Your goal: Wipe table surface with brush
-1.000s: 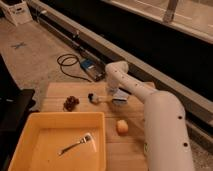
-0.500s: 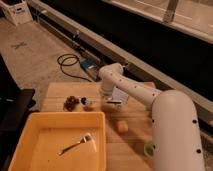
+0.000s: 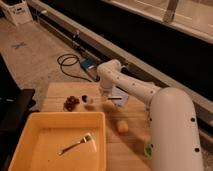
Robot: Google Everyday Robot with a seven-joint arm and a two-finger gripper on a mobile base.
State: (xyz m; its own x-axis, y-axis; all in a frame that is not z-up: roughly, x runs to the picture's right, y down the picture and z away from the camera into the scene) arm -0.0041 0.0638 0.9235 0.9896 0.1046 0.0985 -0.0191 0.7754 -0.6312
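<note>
The brush (image 3: 89, 100) lies low over the light wooden table surface (image 3: 55, 93) at its far middle, round dark head to the left, slim white handle running right to a black tip. My gripper (image 3: 107, 95) hangs at the end of the white arm directly over the handle, shut on it. The head rests on or just above the planks; I cannot tell which.
A dark clump of small round fruit (image 3: 71, 103) sits just left of the brush head. A yellow tub (image 3: 30, 131) with a silver fork (image 3: 75, 145) fills the near left. An orange lump (image 3: 122, 126), a green object (image 3: 148, 149) and a blue cloth (image 3: 121, 93) lie to the right.
The arm has swung left along the table's far side, carrying the brush head leftward toward the dark fruit. The tub, fork and orange lump have stayed put.
</note>
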